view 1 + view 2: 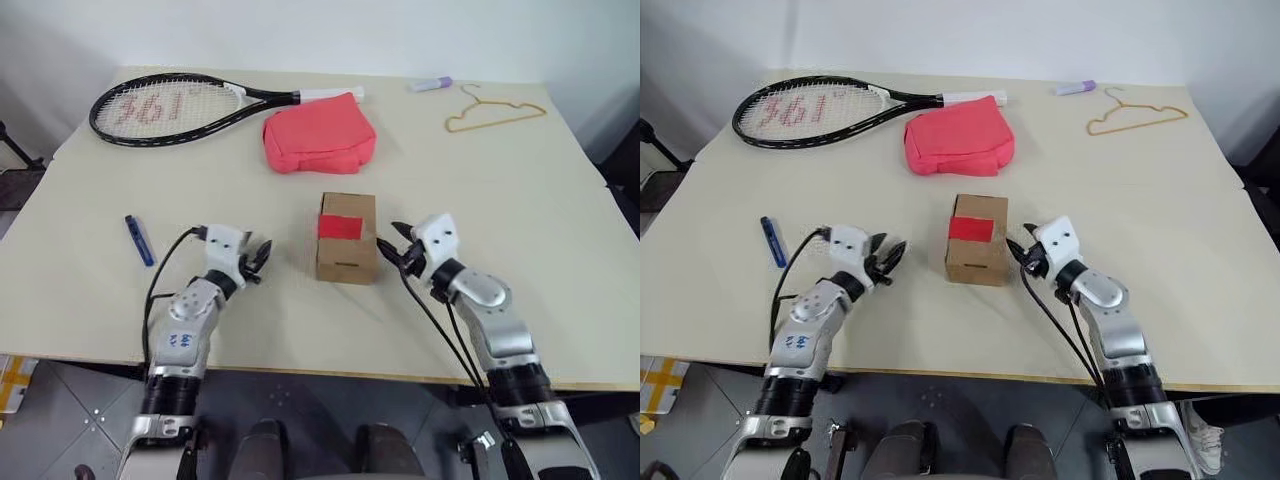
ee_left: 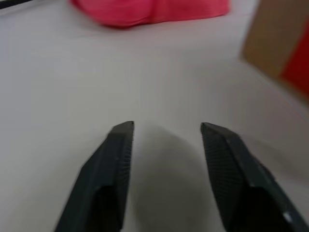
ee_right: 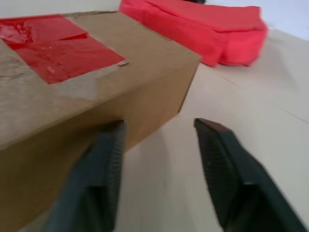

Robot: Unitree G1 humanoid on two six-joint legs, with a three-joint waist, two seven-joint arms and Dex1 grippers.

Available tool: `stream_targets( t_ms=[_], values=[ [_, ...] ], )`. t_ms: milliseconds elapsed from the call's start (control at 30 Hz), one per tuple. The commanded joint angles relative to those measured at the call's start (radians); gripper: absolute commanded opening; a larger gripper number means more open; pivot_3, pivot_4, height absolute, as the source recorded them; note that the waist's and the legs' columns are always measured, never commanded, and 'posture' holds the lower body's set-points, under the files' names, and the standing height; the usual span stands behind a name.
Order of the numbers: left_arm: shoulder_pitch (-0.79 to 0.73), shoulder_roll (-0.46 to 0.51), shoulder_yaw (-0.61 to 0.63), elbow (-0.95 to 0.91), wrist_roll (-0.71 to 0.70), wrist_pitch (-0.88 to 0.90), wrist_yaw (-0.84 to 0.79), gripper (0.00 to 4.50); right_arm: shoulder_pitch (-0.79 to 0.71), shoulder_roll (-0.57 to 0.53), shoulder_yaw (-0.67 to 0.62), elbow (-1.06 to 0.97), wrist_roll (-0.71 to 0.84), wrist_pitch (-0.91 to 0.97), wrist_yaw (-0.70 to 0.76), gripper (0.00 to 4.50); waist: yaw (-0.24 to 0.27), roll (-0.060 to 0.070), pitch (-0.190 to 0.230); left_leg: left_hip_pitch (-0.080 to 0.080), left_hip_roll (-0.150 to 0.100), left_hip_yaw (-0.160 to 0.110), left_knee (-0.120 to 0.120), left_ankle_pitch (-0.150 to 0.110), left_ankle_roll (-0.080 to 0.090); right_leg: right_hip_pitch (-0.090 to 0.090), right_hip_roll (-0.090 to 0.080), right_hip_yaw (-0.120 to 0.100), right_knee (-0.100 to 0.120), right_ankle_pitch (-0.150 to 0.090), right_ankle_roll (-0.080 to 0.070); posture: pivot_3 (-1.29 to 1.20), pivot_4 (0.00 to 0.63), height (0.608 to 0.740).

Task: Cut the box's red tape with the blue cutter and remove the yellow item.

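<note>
Both grippers hover low over the table [image 1: 90, 200] with their black fingers parted and nothing between them: the left gripper [image 1: 262, 256] sits between the blue cutter [image 1: 139, 240] and the box [image 1: 346, 240], apart from both, and the right gripper [image 1: 395, 247] is just beside the box's right side, one finger [image 3: 104, 159] up against the cardboard wall. Red tape [image 1: 340, 226] lies unbroken across the closed box top, while the cutter rests flat on the table well to the left; behind the box lie a pink-red pouch [image 1: 318, 133], a racket [image 1: 180, 104], a lilac marker [image 1: 431, 84] and a wire hanger [image 1: 494, 111]
</note>
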Motion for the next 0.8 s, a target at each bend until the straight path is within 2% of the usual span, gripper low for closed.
stream_targets(
  t_ms=[33, 133, 267, 400, 500, 633, 700, 800],
  values=[
    [-0.019, -0.018, -0.066, 0.024, 0.008, 0.008, -0.059, 1.06, -0.036, -0.012, -0.008, 0.041, -0.031, -0.037, -0.013, 0.98, 0.001, 0.000, 0.000, 0.000, 0.000, 0.000, 0.000, 0.000, 0.000, 0.000, 0.000, 0.000, 0.000, 0.000, 0.000, 0.00, 0.150, 0.740],
    [-0.022, -0.024, -0.107, -0.003, 0.006, 0.044, -0.097, 0.14, -0.048, -0.007, -0.010, 0.032, -0.035, -0.017, -0.014, 0.01, 0.001, 0.000, 0.000, -0.001, 0.000, 0.000, 0.000, 0.000, 0.000, -0.002, 0.000, 0.000, 0.001, 0.000, 0.000, 0.00, 0.150, 0.740],
    [-0.010, -0.029, -0.129, -0.072, -0.029, 0.114, -0.149, 0.14, -0.014, -0.012, 0.013, -0.079, 0.012, 0.077, 0.063, 0.01, 0.001, 0.000, 0.000, -0.002, 0.000, 0.000, 0.000, 0.000, 0.000, -0.002, 0.000, 0.000, 0.001, 0.000, 0.000, 0.00, 0.150, 0.740],
    [-0.044, -0.013, -0.163, -0.119, -0.053, 0.175, -0.236, 0.14, 0.073, -0.060, 0.048, -0.321, 0.116, 0.331, 0.176, 0.01, 0.008, 0.000, 0.000, -0.005, 0.000, -0.001, 0.002, 0.000, 0.000, -0.004, 0.000, 0.000, 0.001, 0.000, 0.000, 0.00, 0.150, 0.740],
    [-0.127, -0.020, -0.152, -0.021, -0.038, 0.146, -0.243, 0.14, 0.129, -0.110, 0.065, -0.468, 0.190, 0.495, 0.225, 0.01, 0.011, 0.000, 0.000, -0.006, 0.000, -0.001, 0.003, 0.000, 0.000, -0.005, 0.000, -0.001, 0.001, 0.000, 0.000, 0.00, 0.150, 0.740],
    [-0.222, -0.020, -0.132, 0.112, -0.001, 0.076, -0.211, 0.14, 0.160, -0.147, 0.072, -0.573, 0.253, 0.626, 0.255, 0.01, 0.010, 0.000, 0.000, -0.007, 0.000, -0.001, 0.004, 0.000, 0.001, -0.005, 0.000, -0.001, 0.000, 0.000, 0.000, 0.00, 0.150, 0.740],
    [-0.271, 0.000, -0.095, 0.206, 0.039, 0.025, -0.138, 0.14, 0.172, -0.172, 0.072, -0.623, 0.286, 0.676, 0.273, 0.01, 0.010, 0.000, 0.000, -0.007, 0.000, -0.001, 0.004, 0.000, 0.001, -0.005, 0.000, -0.001, 0.000, 0.000, 0.000, 0.00, 0.150, 0.740],
    [-0.216, 0.104, -0.084, 0.177, 0.045, 0.064, -0.205, 0.14, 0.182, -0.223, 0.004, -0.661, 0.323, 0.715, 0.275, 0.01, -0.001, 0.000, 0.000, -0.007, 0.000, 0.000, 0.002, 0.000, 0.001, -0.007, 0.000, -0.001, 0.000, 0.000, 0.000, 0.00, 0.150, 0.740]
  ],
)
